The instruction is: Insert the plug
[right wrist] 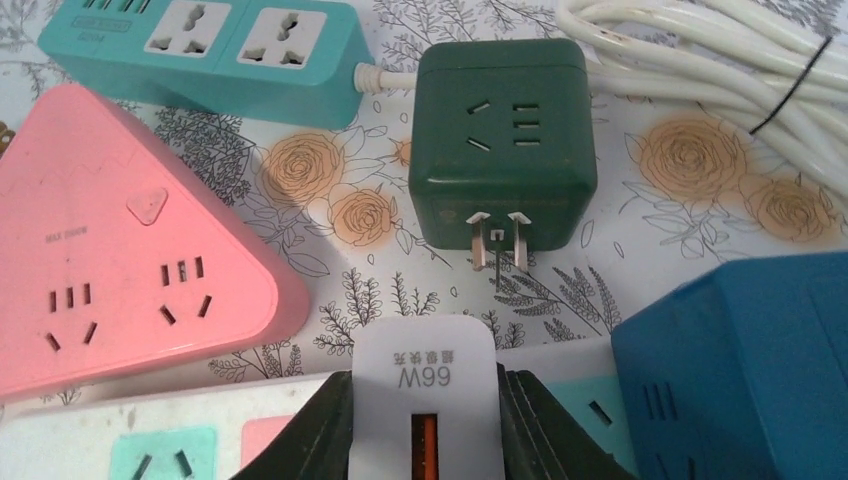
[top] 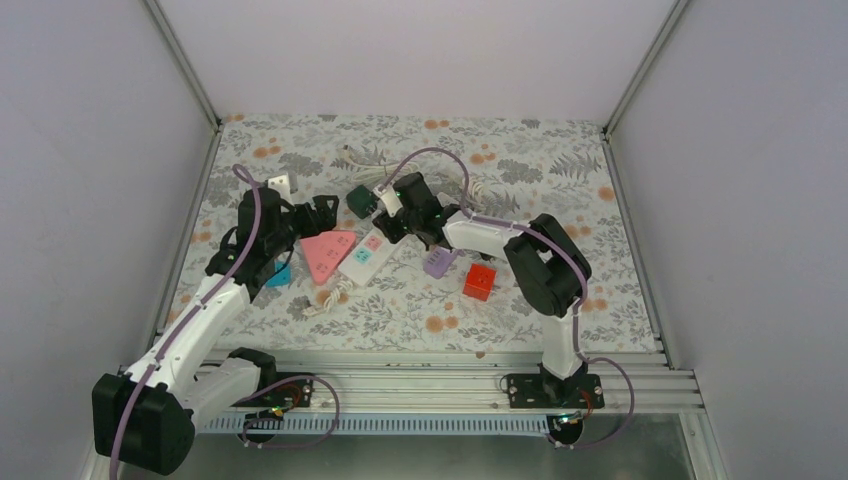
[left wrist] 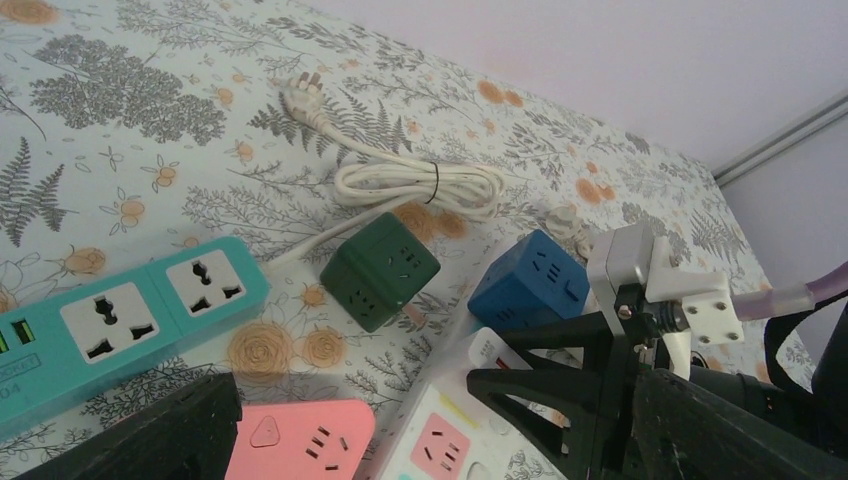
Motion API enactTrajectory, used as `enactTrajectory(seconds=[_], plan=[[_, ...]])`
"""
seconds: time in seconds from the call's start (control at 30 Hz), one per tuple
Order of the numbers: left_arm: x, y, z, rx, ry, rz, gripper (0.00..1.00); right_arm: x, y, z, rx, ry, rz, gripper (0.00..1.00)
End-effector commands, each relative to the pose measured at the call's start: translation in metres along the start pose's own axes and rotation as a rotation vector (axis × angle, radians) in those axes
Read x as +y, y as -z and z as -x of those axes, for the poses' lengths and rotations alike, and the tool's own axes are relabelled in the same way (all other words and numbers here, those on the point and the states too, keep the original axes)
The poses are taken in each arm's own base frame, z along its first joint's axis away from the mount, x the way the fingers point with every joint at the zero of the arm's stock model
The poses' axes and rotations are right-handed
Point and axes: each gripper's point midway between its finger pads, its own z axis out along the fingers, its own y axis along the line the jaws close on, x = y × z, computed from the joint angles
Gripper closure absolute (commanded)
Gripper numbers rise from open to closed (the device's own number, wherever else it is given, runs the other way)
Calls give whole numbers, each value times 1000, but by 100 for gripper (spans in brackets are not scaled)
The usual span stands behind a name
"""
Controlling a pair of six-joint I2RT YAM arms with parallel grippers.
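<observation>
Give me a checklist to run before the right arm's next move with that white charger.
1. Grip: the right gripper has a finger against each side of the white charger. Ok.
2. Prongs: hidden from every view. Cannot tell.
3. Target: the white power strip lies under the charger, sockets facing up. Ok.
4. Alignment over one socket: the charger blocks the view. Cannot tell.
5. Strip steadied: the left gripper is open near the pink triangular socket, holding nothing. Not ok.
6. Clearance: the blue cube sits close beside the charger. Cannot tell.
</observation>
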Motion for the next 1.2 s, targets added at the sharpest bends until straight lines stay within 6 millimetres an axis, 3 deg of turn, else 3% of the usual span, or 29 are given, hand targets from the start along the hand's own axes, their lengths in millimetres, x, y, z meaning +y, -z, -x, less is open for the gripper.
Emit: enactTrajectory(seconds=[0.0, 0.27, 0.47, 0.7, 0.87, 0.97, 1.07, 1.17], plan=[[-5, 0, 6, -16, -11, -21, 3, -5, -8, -15, 36, 3, -5, 79], [-3, -2, 4, -6, -4, -12, 3, -13, -26, -62, 150, 64, -63, 88], [-2, -5, 3, 2, 0, -8, 2, -20, -24, -89, 221, 96, -116, 89], [0, -8, 0, 24, 10, 3, 2, -30, 11, -54, 171, 150, -129, 89], [1, -10, -1, 38, 18, 9, 2, -15, 4, -40, 156, 131, -75, 86], [0, -9, 0, 39, 23, 8, 2, -6, 0, -28, 136, 104, -67, 75], [-3, -8, 0, 42, 17, -4, 2, 0, 10, -6, 77, 58, -66, 51], [-6, -7, 3, 44, 4, -11, 2, 4, 34, 19, -1, 2, -65, 31]])
